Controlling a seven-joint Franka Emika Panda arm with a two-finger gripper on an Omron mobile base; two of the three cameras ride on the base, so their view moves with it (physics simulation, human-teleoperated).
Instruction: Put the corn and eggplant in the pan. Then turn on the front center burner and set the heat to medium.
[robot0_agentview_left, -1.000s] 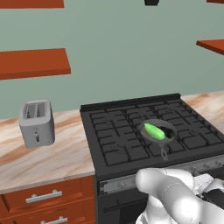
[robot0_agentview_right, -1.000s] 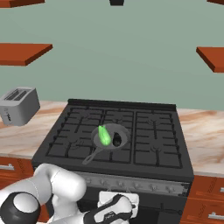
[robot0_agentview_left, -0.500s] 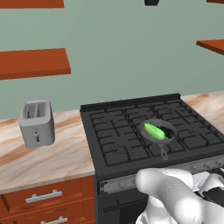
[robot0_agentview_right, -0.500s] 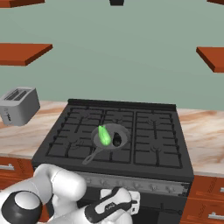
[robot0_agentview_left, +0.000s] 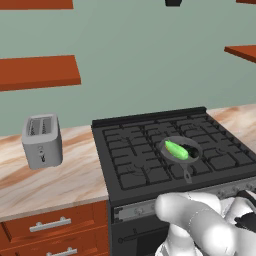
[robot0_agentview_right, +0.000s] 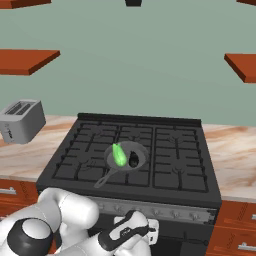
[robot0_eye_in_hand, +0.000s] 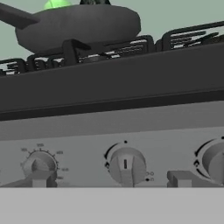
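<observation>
Dark-grey pan (robot0_agentview_right: 126, 156) seated on grate of front center burner (robot0_agentview_right: 150, 175), near front edge of black stove (robot0_agentview_left: 125, 160); short handle angled toward front edge. Bright green corn (robot0_agentview_right: 119, 154) lying inside pan, at its left side as seen from right base view. Small dark eggplant (robot0_agentview_right: 134, 160) inside same pan, just beside corn on its right, contact between the two not determinable. Same pan (robot0_agentview_left: 180, 151) noted from left base view with corn (robot0_agentview_left: 176, 149) lying across it; eggplant visible there, just beside right end of corn.

Pincer (robot0_eye_in_hand: 111, 181) positioned low, in front of stove's control panel, below level of grate. Both finger tips (robot0_eye_in_hand: 41, 179) visible at bottom of hand view, spread wide apart, nothing between them. Middle knob (robot0_eye_in_hand: 126, 165) of panel located between the two tips, not touched by either. Left tip standing before a second knob (robot0_eye_in_hand: 39, 165); third knob (robot0_eye_in_hand: 214, 162) partly visible at right edge. Pan (robot0_eye_in_hand: 78, 27) seen from below in hand view, above panel, with sliver of corn (robot0_eye_in_hand: 56, 4) over its rim.

Grey toaster (robot0_agentview_left: 42, 140) standing on marbled surface (robot0_agentview_left: 55, 182) left of stove, toward back edge, well apart from pan. Wooden drawers with metal handles (robot0_agentview_left: 50, 225) below surface.
</observation>
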